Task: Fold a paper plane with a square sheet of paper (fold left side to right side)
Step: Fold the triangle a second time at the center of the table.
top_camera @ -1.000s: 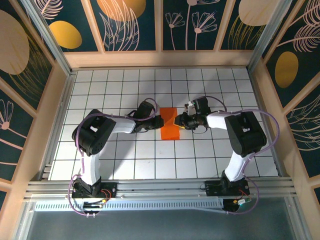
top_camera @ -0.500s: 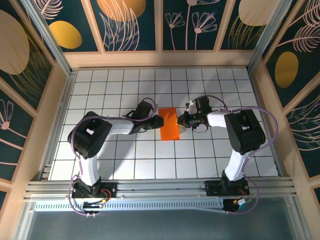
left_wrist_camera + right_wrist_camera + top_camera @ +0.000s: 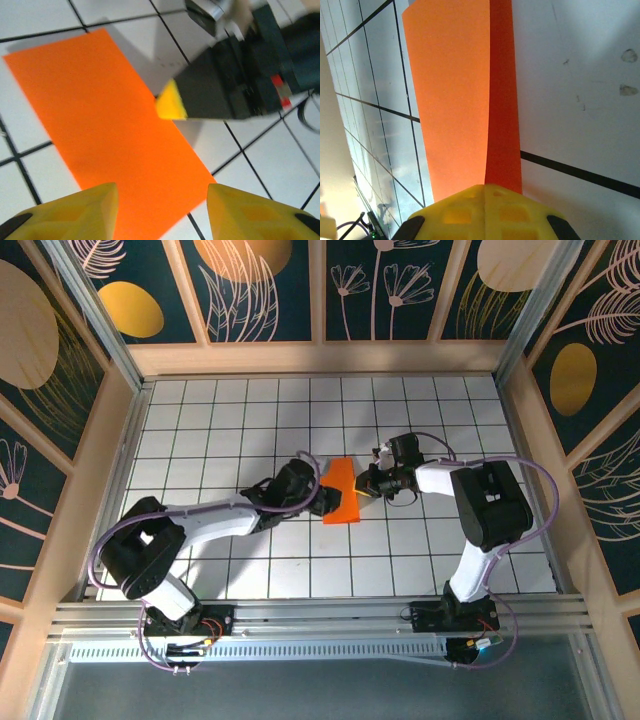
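Our right claw point(image 3: 363, 485) is gripping the square sheet of paper point(image 3: 338, 494) at its right edge. In the right wrist view we are seeing its two yellow fingers pressed together, with the orange paper coming out from between them. Our left claw point(image 3: 162, 200) is standing with its fingers apart over the near left part of the sheet and is holding nothing. We cannot tell whether it is touching the paper.

The sheet is lying about in the middle of the white tiled table point(image 3: 250, 560), between the two claws and a little tilted against the grid lines. It is showing as a narrow rectangle and not as a square, so we are judging that the first fold, left side over to right side, is already made.

In the right wrist view two layers are showing, a lighter upper flap and a darker strip beside it. Either the edges are not lying exactly together or the upper flap is standing a little lifted; we cannot tell which. So we are thinking that the crease is perhaps needing more pressing before it is counting as finished.

In our judgement, nearly everything else is remaining. The sheet is having no pointed nose and no wings yet, so the corner folds and the wing folds are all waiting to be done.
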